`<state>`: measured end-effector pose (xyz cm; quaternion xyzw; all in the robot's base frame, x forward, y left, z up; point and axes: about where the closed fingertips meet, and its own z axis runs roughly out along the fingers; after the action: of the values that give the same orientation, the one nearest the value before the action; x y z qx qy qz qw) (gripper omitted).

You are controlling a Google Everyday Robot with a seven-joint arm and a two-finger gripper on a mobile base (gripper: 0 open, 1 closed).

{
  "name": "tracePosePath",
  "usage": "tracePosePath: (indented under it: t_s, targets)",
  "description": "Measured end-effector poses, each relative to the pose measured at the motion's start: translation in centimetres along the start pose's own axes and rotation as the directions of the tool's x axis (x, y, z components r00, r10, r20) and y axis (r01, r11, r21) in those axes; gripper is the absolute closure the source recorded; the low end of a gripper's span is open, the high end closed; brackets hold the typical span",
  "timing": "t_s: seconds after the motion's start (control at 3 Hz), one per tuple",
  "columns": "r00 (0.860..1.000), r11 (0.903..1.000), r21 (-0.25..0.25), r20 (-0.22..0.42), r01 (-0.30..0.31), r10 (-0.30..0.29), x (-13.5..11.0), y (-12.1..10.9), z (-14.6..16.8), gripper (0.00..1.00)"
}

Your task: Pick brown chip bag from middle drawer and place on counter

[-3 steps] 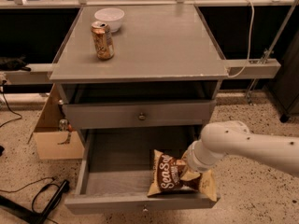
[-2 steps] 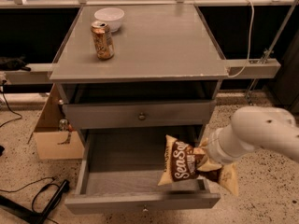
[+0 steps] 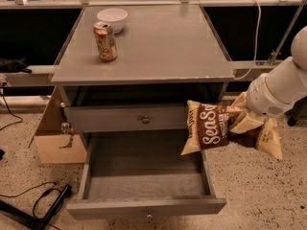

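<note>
The end effector (image 3: 242,121) hangs off the right side of the cabinet, below the front right corner of the tabletop (image 3: 163,47). It is pinching the brown chip bag (image 3: 211,128) near its middle. The bag is clear of the middle drawer (image 3: 144,206), in the air over the drawer's right wall and tilted, with part of it jutting out to the left unsupported.

The main risk appears to be the lift. The bag sits lower than the tabletop's front edge, so a straight rise could catch it under that edge or on the corner and pull it loose. The slick, crinkly film held near the middle may also slip or swing.

There is one chip bag and one soda can (image 3: 105,42). One white bowl (image 3: 112,19) sits beside the can at the far left corner. Two drawers show: the middle drawer open, and the upper drawer (image 3: 124,119) shut.
</note>
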<state>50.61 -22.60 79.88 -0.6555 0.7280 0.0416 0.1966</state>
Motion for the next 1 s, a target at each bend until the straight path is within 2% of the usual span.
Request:
tracePosePath:
  t_s: [0.33, 0.67, 1.0]
  targets:
    - [1.0, 1.0, 0.0, 0.0, 0.0, 0.0, 0.0, 0.0, 0.0, 1.0]
    - [0.999, 0.9988, 0.042, -0.034, -0.026, 0.028, -0.8, -2.4, -2.9, 1.0]
    - [0.988, 0.9903, 0.11, -0.119, -0.085, 0.098, -2.3, -7.3, -8.1, 1.0]
